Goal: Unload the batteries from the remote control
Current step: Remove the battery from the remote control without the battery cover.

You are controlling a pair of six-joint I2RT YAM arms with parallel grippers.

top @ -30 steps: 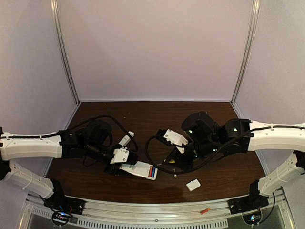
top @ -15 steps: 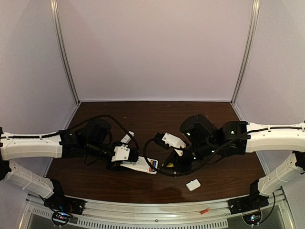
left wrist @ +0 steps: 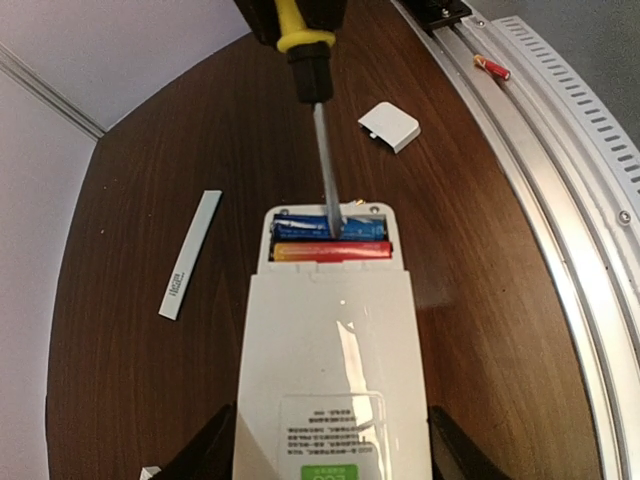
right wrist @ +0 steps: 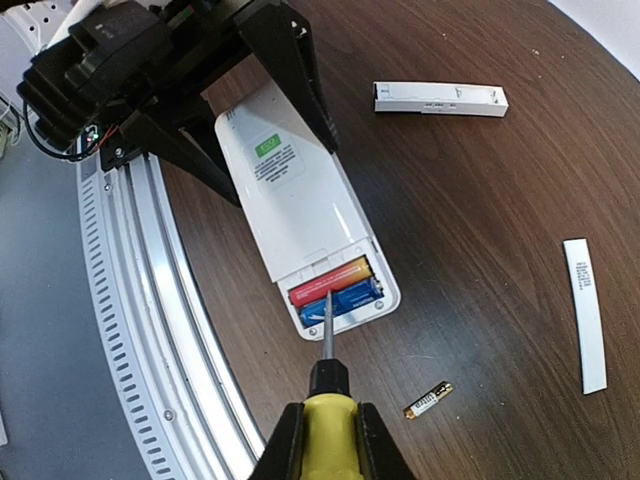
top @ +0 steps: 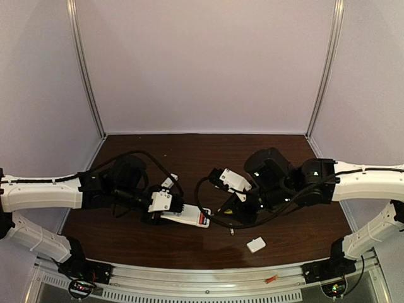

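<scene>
Two batteries (left wrist: pixel 310 251) are seen lying side by side in the open compartment at the end of the remote control (left wrist: pixel 325 370), one blue, one gold-and-red. The tip of the yellow-handled screwdriver (right wrist: pixel 330 430) is set against the blue one. Its handle is clamped by the right gripper (right wrist: pixel 330 448), whose fingers are closed down on it. The remote's body is pinched by its sides in the left gripper (left wrist: pixel 330 420), back face up. A third cell (right wrist: pixel 428 400), loose on the table (right wrist: pixel 480 200), is shown by the right wrist and top views. The white cover (left wrist: pixel 390 125) is shown only by the left wrist and top views. The green label (right wrist: pixel 268 148) on the remote and the print on a white strip (left wrist: pixel 190 255) are too small to be read.
</scene>
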